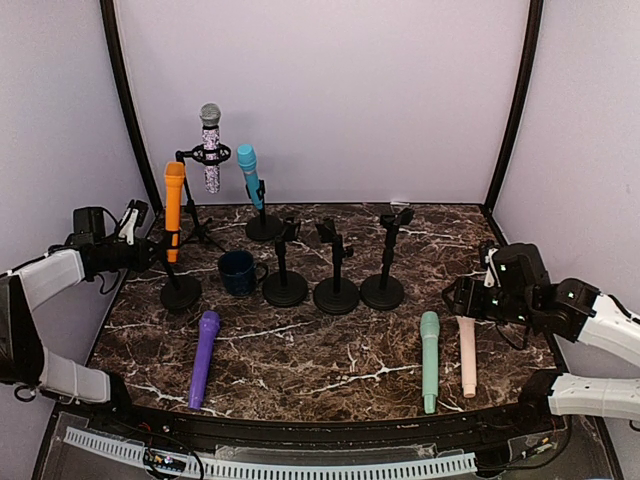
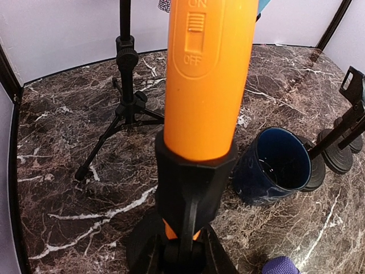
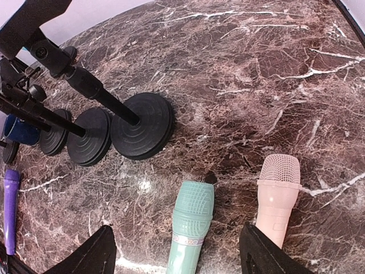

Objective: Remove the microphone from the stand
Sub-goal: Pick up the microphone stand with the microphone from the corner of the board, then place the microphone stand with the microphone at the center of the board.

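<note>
The left gripper (image 1: pixel 150 252) reaches level to the orange microphone (image 1: pixel 174 210) on its stand (image 1: pixel 181 292) — gripping or not, I cannot tell. The right gripper (image 1: pixel 460 298) hangs low — jaws wide, empty.

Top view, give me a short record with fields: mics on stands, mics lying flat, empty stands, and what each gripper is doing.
on stands: orange mic, blue mic, glitter mic
lying flat: purple mic, teal mic, pink mic
empty: three stands, right of the mug
left gripper: at the orange mic, grip unclear
right gripper: open, empty, by the teal mic and pink mic
</note>
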Robot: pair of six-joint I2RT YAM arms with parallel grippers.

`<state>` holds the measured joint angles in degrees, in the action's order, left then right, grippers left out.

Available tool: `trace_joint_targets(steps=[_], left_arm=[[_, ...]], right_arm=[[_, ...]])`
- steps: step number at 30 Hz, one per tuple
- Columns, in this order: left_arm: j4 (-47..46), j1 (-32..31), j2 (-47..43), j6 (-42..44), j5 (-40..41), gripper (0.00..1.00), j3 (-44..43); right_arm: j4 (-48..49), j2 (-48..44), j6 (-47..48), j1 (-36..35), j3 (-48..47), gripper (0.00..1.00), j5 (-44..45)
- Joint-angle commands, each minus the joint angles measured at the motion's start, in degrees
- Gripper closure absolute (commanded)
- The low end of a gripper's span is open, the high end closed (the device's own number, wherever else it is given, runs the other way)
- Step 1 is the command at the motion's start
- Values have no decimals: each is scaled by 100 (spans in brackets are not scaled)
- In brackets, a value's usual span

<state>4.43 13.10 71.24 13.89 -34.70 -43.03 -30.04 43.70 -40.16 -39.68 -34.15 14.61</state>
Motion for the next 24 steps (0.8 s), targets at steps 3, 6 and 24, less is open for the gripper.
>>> trace_joint_targets(steps=[3,6,24], left_arm=[[-266,-105,-787,-80,289,100,20],[-259,-107,-1248,-191,311,100,-4],[1066,-2725,-1696,-408,-184,100,-977]], right_arm=[[-128,-101,3,31,-72,25,187],[-215,-80,60,31,-208,25,232],[1058,-58,827,18,-746,19,-1701]])
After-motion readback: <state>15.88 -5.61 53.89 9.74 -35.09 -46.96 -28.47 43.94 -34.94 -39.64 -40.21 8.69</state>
